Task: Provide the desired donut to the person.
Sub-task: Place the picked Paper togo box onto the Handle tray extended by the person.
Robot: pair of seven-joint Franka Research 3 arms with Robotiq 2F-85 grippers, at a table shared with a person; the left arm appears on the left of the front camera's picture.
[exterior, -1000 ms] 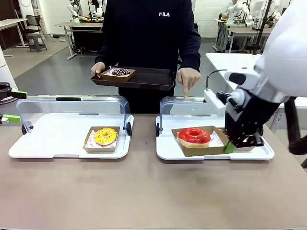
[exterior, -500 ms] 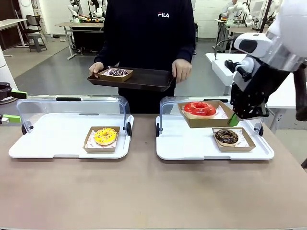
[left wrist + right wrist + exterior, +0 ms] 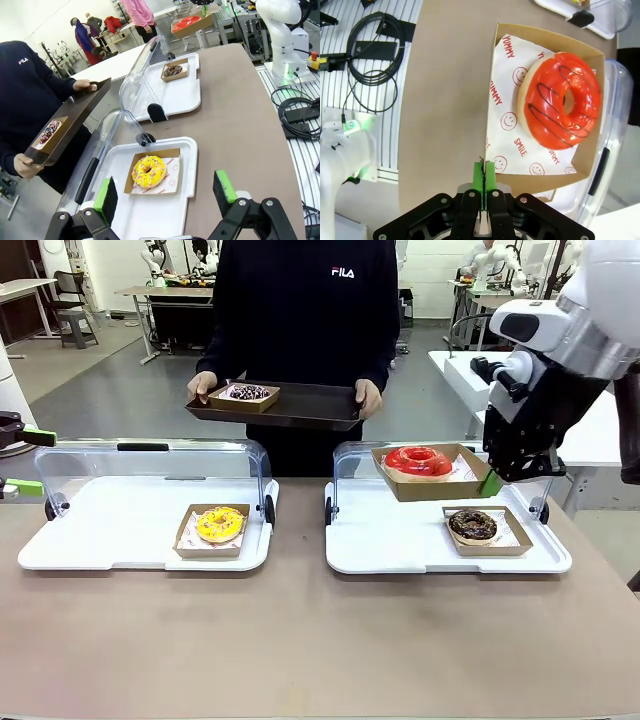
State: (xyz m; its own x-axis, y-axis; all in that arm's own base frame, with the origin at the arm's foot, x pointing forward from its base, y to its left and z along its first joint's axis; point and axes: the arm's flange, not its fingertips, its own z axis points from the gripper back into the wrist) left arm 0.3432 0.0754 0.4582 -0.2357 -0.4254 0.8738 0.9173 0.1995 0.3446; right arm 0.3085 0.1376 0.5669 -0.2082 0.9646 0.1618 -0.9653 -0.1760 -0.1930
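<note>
Altogether 4 donuts (image 3: 418, 461), 4 cardboard boxes (image 3: 432, 485).

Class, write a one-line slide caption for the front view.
Right end effector lifts the boxed red donut above the white tray toward the person holding a dark tray.

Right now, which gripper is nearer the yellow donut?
Left. The open left gripper hovers well away from the yellow donut, at the left tray's end. The right gripper is across the table, shut on the red donut's box, lifted above the right tray.
</note>
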